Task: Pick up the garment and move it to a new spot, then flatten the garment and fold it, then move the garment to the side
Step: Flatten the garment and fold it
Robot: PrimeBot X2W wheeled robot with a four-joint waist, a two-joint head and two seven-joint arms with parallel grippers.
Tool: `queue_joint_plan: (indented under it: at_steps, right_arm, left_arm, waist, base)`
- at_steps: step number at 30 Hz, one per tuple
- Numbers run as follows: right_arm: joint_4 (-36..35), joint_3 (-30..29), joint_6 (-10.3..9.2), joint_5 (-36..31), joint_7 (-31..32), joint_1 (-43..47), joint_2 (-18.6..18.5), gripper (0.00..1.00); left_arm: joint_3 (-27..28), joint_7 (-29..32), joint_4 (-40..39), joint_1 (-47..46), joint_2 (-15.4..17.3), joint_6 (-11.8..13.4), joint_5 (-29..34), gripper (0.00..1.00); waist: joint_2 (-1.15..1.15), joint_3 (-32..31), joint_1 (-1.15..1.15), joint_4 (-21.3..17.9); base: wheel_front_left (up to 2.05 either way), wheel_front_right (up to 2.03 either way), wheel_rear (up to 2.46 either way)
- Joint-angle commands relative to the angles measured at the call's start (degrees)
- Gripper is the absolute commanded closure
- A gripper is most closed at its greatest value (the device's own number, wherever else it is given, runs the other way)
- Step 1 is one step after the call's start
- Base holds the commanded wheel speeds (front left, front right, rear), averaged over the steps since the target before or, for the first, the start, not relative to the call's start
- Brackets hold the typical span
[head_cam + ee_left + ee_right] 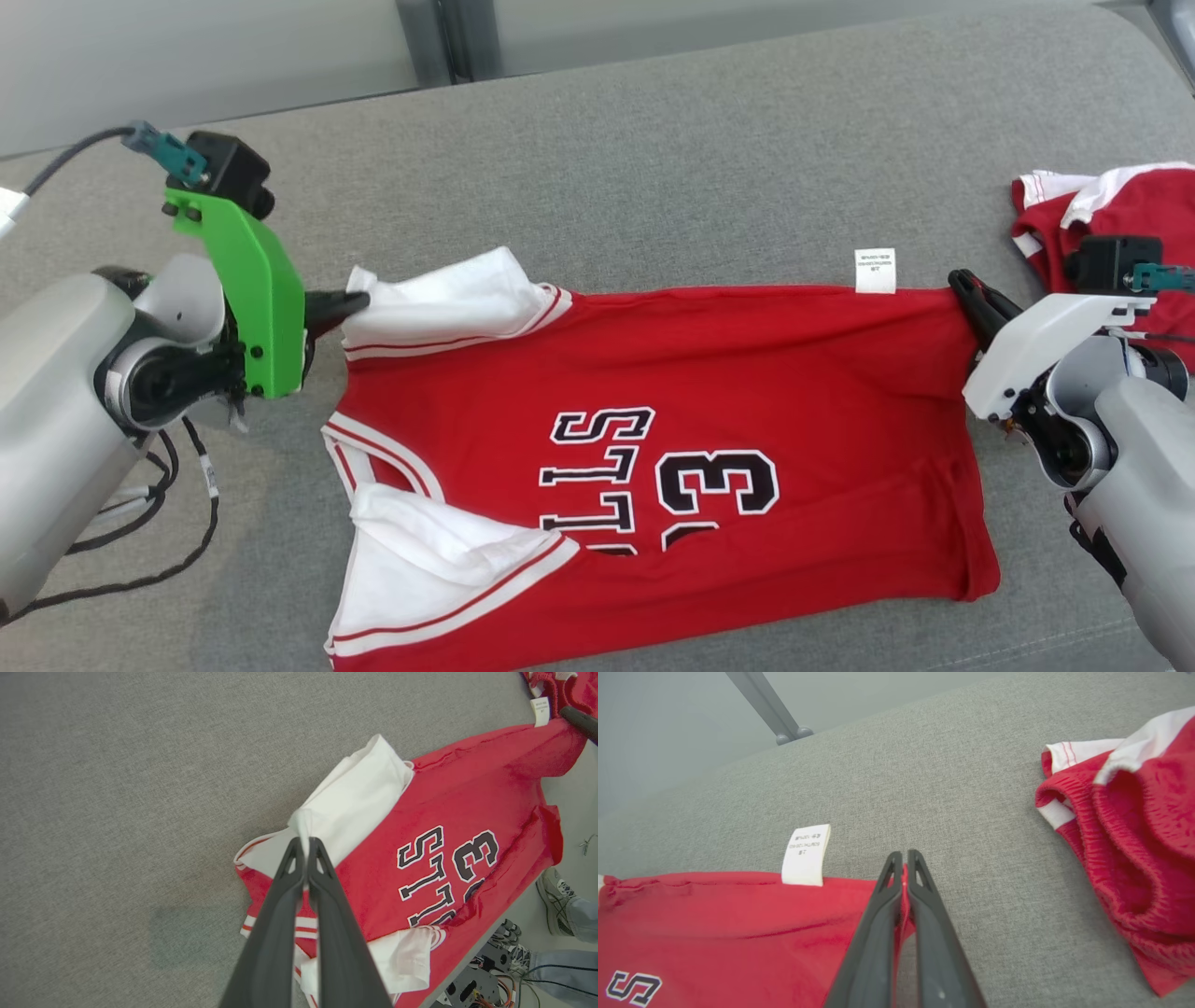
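The garment [709,411] is a red jersey with white sleeves and black-and-white lettering, spread sideways across the grey cushion. My left gripper [353,304] is shut on the far white sleeve [348,805], pinching a fold of it between the fingertips [306,847]. My right gripper [963,287] is shut on the jersey's far hem corner [903,882], next to a white care label [805,855]. The near side of the jersey [467,868] hangs toward the cushion's front edge.
A second red-and-white garment [1111,219] lies crumpled at the right, just beyond my right wrist. The grey cushion [653,149] stretches bare behind the jersey. In the left wrist view a person's shoe [556,896] and some cables show on the floor below.
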Motion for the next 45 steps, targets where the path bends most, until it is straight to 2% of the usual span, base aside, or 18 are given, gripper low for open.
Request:
queue_joint_plan:
  at_steps: [1, 9, 19, 34, 45]
  right_arm:
    - [0.6, 0.44, 0.01, 0.64, 0.25, 0.97, -0.58, 1.0]
    - [2.91, 3.29, 0.01, 2.3, 1.63, 0.91, -2.42, 1.0]
    - [2.97, 8.27, 0.01, 4.81, 6.01, 1.27, -6.12, 1.0]
    - [0.26, 14.77, 0.01, 9.98, 13.89, 3.85, -10.51, 1.0]
    - [0.53, 16.8, 0.01, 12.63, 17.91, 3.83, -11.27, 1.0]
  left_arm:
    - [-0.66, 1.83, -1.05, 1.33, 1.04, 0.03, -1.3, 1.0]
    - [-2.38, 10.22, -5.77, 3.69, 3.1, 0.03, -6.34, 1.0]
    - [-4.0, 15.95, -12.31, 7.06, 4.5, 1.69, -8.66, 1.0]
    - [-5.2, 19.84, -16.02, 12.72, 4.53, 3.47, -9.49, 1.0]
    - [-5.46, 20.55, -14.11, 14.04, 3.8, 3.46, -8.53, 1.0]
  waist:
    - [0.0, -2.76, 0.0, 1.86]
    - [0.0, -4.6, 0.0, 3.33]
    - [0.0, -5.06, 0.0, 4.12]
    - [0.0, -6.94, 0.0, 3.25]
    - [0.0, -6.14, 0.0, 3.31]
  base:
    - [0.0, 0.0, 0.0]
    - [0.0, 0.0, 0.0]
    - [0.0, 0.0, 0.0]
    - [0.0, 0.0, 0.0]
    - [0.0, 0.0, 0.0]
